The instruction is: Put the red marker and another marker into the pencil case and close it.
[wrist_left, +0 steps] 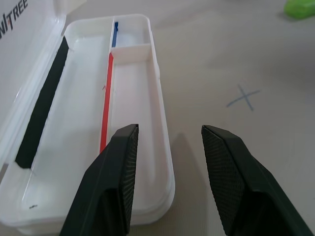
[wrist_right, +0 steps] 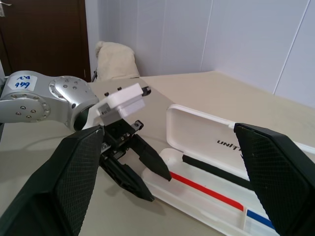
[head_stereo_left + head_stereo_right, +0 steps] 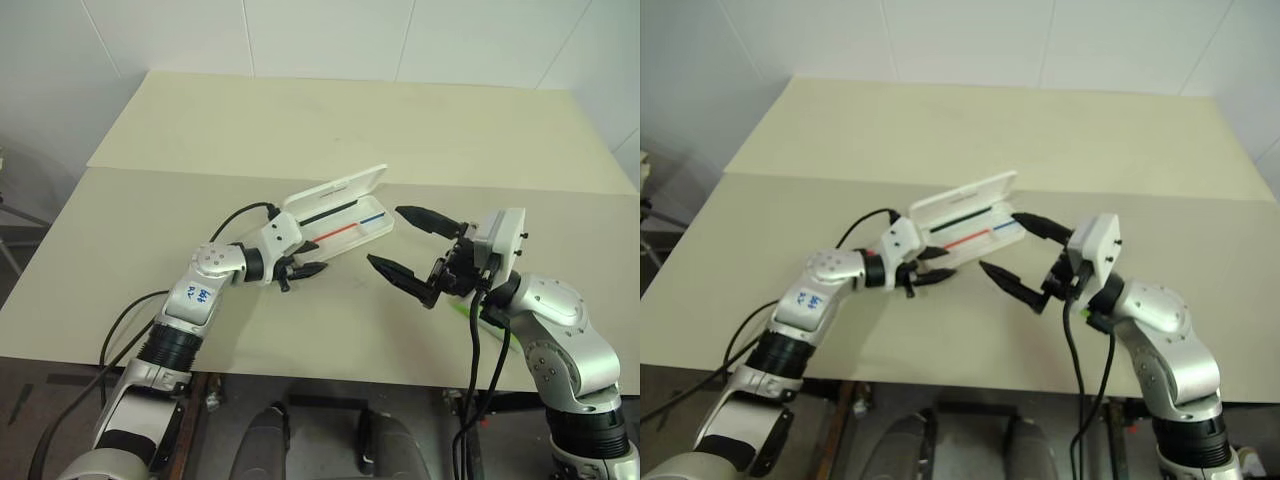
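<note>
— Where is the pencil case (image 3: pixel 340 215) now?

— It lies open on the worktop (image 3: pixel 250 130), with the lid raised on the far side. The left pincer (image 3: pixel 305 267) is at the near end of the tray. In the left wrist view one finger (image 1: pixel 110 187) is over the tray's end and the other finger is over the bare worktop, just outside the tray's wall.

— Does the left pincer hold something?

— No. Its fingers are apart and nothing is between them.

— And the right pincer?

— The right pincer (image 3: pixel 410 248) is spread wide and empty. It hangs above the worktop, at the other end of the case, and points toward the left pincer. The case's far end is close to its upper fingertip.

— What is inside the case?

— Only stripes: a black one near the lid, a red one along the tray's middle, a blue one in the small end compartment.

— Do you see the markers?

— A green marker (image 1: pixel 301 8) lies on the worktop, well apart from the left pincer, beyond a blue pen cross (image 1: pixel 243 97). In the head view a little green shows under the right pincer's wrist. The red marker I cannot find.
</note>
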Controlling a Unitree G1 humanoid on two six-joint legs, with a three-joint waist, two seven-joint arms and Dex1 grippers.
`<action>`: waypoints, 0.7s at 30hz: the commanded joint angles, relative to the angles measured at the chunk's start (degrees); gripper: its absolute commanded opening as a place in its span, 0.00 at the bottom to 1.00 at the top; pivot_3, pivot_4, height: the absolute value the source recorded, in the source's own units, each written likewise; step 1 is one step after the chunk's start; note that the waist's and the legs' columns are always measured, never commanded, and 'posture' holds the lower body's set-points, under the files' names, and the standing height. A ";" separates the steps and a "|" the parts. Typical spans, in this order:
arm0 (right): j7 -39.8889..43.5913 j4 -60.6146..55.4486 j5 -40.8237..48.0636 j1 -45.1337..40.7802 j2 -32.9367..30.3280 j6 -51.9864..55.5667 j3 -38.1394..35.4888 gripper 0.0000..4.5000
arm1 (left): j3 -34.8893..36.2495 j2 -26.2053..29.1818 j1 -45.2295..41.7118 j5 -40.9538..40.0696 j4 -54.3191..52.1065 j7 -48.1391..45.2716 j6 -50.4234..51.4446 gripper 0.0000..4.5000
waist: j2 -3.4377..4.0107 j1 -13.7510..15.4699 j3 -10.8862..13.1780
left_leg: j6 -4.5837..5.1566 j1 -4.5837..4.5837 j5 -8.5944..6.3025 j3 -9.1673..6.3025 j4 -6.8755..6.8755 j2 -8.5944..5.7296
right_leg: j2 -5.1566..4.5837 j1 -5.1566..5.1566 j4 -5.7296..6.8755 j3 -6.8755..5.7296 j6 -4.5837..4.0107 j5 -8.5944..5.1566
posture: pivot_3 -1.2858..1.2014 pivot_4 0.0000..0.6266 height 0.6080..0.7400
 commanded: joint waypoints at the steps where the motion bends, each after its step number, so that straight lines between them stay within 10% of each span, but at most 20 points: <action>1: -0.47 -1.56 -0.03 -1.09 0.51 -1.51 -0.10 1.00 | -0.16 0.83 -0.19 0.93 -1.06 0.32 1.24 0.48 | 0.00 -0.01 0.00 | 0.00 0.00 0.00 0.00 0.00 0.00 | 0.00 0.00 0.00 0.00 0.00 0.00 | 0.52 0.24 1.00; 14: -0.94 -1.63 0.34 -2.09 0.64 -1.10 -0.18 1.00 | -3.43 1.30 -1.35 3.26 1.90 -1.46 5.66 0.48 | -0.01 -0.04 -0.02 | 0.00 0.04 0.00 0.01 0.01 0.01 | 0.01 0.01 0.03 0.02 -0.02 0.01 | 0.52 0.24 1.00; 21: -1.14 -1.69 0.32 -2.15 0.76 -0.85 -0.23 1.00 | -3.63 1.65 -2.77 3.96 3.46 -1.88 5.58 0.05 | 0.00 -0.06 -0.03 | 0.00 0.05 0.00 0.02 0.01 0.02 | 0.01 0.01 0.03 0.02 -0.02 0.01 | 0.52 0.24 1.00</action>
